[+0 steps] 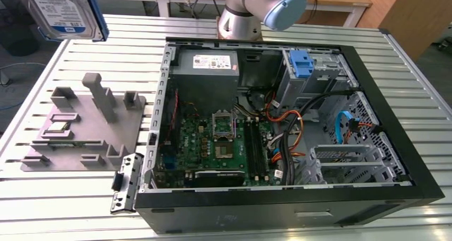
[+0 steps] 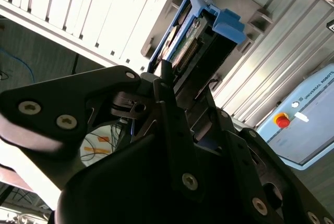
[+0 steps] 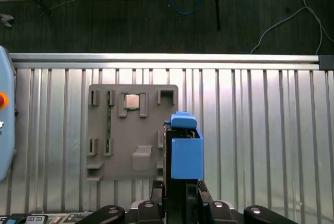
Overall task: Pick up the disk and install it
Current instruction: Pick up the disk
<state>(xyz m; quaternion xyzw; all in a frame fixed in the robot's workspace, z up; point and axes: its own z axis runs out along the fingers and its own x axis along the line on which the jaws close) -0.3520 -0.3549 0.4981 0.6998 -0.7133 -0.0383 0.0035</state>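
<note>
The gripper [image 3: 180, 190] was clenched tight on the disk [image 3: 187, 153], with one black finger [image 2: 166, 78] pressed on each side of it. The disk stood on its edge in its bright blue frame. It was up in the air and touched nothing but the gripper.

In the exterior view the disk [image 1: 60, 10] showed big at the top of the view's left, with its silver face and its white and blue label turned to the camera.

Under the disk was a grey tray [image 3: 133, 130] with little walls and slots. In the first wrist view the disk hung over one edge of it. A small square chip [image 3: 131, 101] lay in one slot of the tray.

The tray lay flat on the counter [image 3: 250, 130], which was made of long silver strips. Beside the tray, on the exterior view's right, lay a black computer box [image 1: 282, 209] with its side off. Inside it were a green board [image 1: 211, 145], a grey power box [image 1: 208, 63] and many wires. A blue clip [image 1: 301, 63] sat in a metal bay at the far end of the computer box.

Behind the computer box stood the silver arm [image 1: 244, 13]. Past the edge of the counter was a dark floor [image 3: 130, 20] with cables on it.
</note>
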